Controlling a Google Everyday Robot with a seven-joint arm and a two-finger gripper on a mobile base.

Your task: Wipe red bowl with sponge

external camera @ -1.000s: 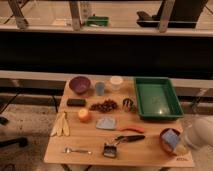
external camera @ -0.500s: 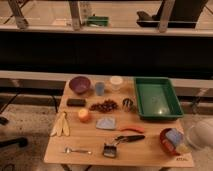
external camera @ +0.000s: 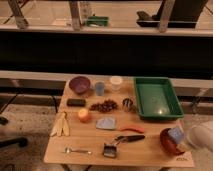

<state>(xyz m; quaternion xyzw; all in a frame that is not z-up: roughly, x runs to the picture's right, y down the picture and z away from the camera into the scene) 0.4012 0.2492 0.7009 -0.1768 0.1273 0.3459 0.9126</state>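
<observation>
The red bowl (external camera: 168, 142) sits at the front right corner of the wooden table (external camera: 90, 156). The light-blue sponge (external camera: 176, 134) is at the bowl's right rim, partly inside it. My gripper (external camera: 186, 138) reaches in from the right edge on a white arm (external camera: 201, 135) and is at the sponge, over the bowl's right side. The sponge and the arm hide the bowl's right part.
On the table are a purple bowl (external camera: 80, 84), a blue cup (external camera: 100, 88), a white cup (external camera: 116, 82), a green tray (external camera: 157, 98), an orange (external camera: 84, 115), bananas (external camera: 61, 125), a grey-blue cloth (external camera: 106, 123), a brush (external camera: 116, 145) and a spoon (external camera: 76, 150).
The white arm has shifted slightly down and to the right. The sponge stays at the red bowl's right rim, and nothing else on the table has moved.
</observation>
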